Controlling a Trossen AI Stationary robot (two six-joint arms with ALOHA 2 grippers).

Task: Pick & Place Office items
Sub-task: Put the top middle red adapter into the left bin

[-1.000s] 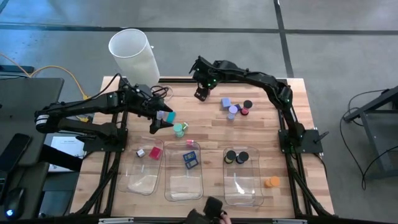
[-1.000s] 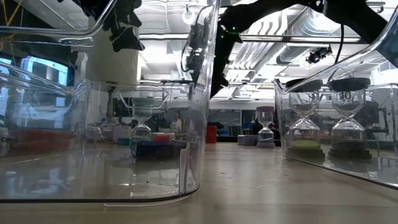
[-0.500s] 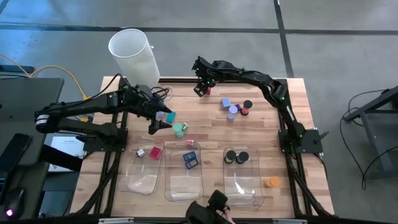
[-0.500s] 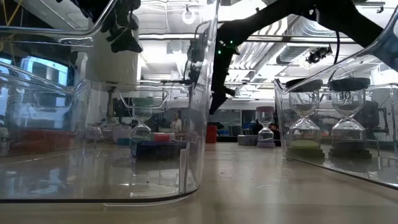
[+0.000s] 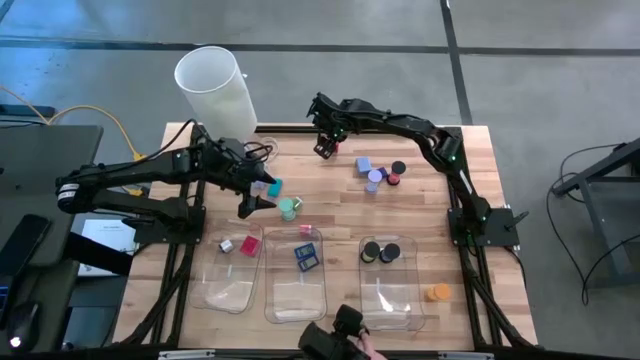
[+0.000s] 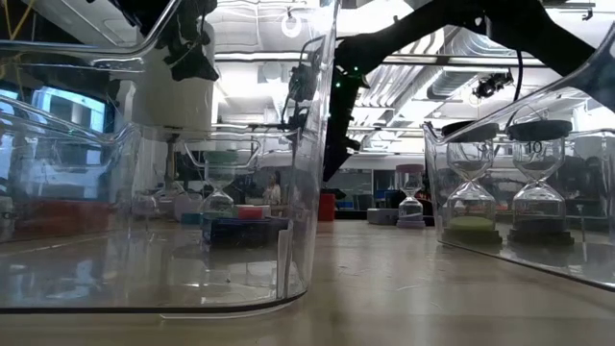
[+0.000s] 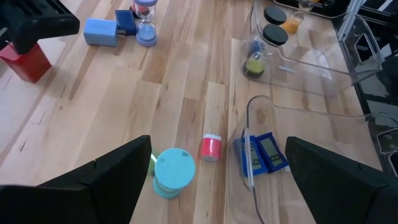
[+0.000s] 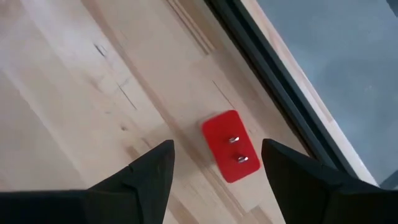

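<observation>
On the wooden worktop stand a tall white cylinder at the far left corner and three clear trays along the near edge, the middle one holding two blue digital timers. The right end effector hangs released, empty, over a red plug block lying beside the far edge. The left end effector, jaws wide and empty, hovers above a teal-capped sand timer and a small pink-red piece.
</observation>
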